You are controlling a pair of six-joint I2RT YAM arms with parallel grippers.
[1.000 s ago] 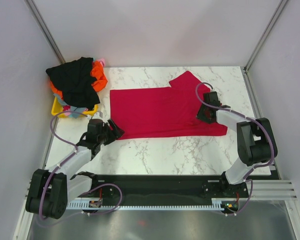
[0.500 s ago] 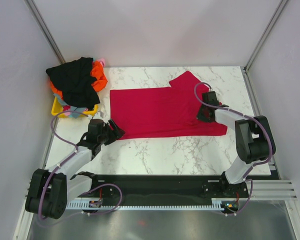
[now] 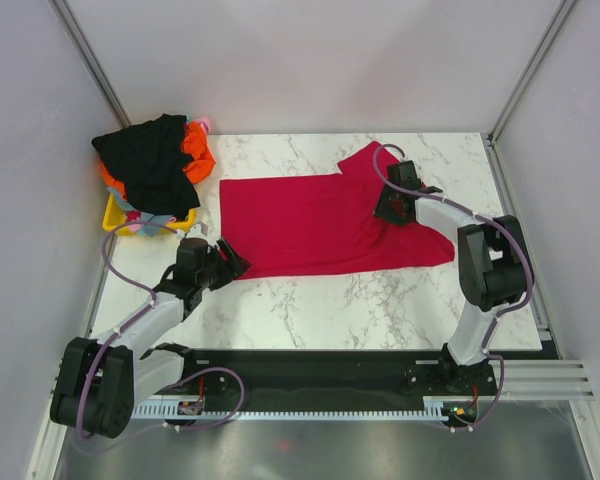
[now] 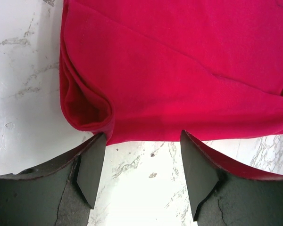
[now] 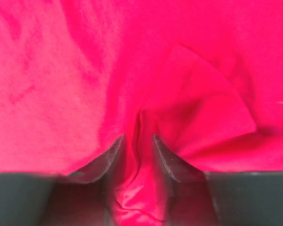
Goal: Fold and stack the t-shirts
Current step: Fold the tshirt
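Within the right claw (image 5: 137, 143), the soft crimson t-shirt (image 5: 56, 75) bunches.

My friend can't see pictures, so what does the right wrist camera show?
A red t-shirt fills almost the whole picture. At the bottom, the right gripper has its two dark jaws closed on a bunched-up fold of that cloth.

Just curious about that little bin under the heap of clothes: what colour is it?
Yellow; the bin shows best in the top view.
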